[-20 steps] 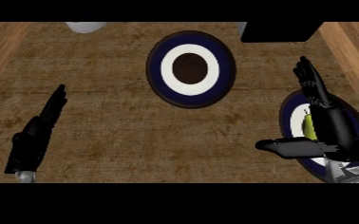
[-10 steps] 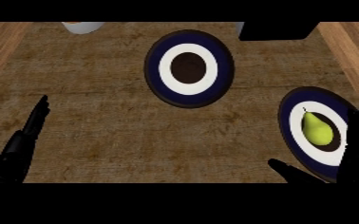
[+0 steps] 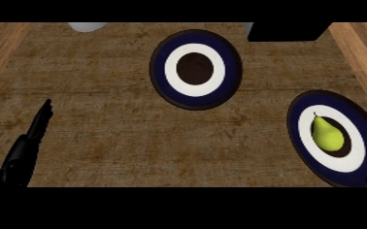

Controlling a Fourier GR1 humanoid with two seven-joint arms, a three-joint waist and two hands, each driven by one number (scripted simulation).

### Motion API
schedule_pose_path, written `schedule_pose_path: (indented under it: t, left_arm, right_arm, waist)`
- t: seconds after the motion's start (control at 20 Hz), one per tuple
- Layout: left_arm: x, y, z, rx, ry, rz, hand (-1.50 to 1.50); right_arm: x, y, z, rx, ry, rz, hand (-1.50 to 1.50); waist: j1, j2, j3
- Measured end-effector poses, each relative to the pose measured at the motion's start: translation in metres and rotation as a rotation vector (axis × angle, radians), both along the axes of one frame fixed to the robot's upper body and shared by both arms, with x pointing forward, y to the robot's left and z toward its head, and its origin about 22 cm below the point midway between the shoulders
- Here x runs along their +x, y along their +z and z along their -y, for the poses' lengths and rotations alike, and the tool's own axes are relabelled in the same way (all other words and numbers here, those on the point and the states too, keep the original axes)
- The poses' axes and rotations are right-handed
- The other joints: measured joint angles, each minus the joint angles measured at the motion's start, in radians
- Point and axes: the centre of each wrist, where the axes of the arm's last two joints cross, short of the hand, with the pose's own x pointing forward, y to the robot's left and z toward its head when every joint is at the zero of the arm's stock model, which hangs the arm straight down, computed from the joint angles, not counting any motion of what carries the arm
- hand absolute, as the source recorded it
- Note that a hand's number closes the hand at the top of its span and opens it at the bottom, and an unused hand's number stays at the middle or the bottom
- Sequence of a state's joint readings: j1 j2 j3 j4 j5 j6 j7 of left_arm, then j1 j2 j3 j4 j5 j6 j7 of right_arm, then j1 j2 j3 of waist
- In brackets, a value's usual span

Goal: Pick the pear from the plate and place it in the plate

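Yellow-green pear (image 3: 327, 134) lies on its plate (image 3: 305, 107); right hand now gone, left hand (image 3: 25, 148) straight-fingered.

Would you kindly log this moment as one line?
pear: on right plate | centre plate: bare | left robot hand: open, resting | right robot hand: out of view

wooden counter (image 3: 114, 126) — two plates: centre plate (image 3: 195, 69), right plate (image 3: 331, 136).

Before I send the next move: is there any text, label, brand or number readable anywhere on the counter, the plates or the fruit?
None. No readable text on the yellow-green pear, the navy-and-white plate under it, the second navy-and-white plate with a dark centre, the brown wooden counter, or the black box at the far edge.
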State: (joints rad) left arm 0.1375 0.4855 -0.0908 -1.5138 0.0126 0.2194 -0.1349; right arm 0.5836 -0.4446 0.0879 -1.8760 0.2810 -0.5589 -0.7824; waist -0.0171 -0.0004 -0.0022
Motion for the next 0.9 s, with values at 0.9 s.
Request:
schedule_pose_path:
  t: [0.9]
  left_arm:
    - [0.015, 0.003, 0.006, -0.004, -0.030, 0.008, 0.00]
  right_arm:
    - [0.048, 0.055, -0.012, -0.349, -0.383, -0.455, -1.50]
  waist:
    - [0.029, 0.004, 0.001]
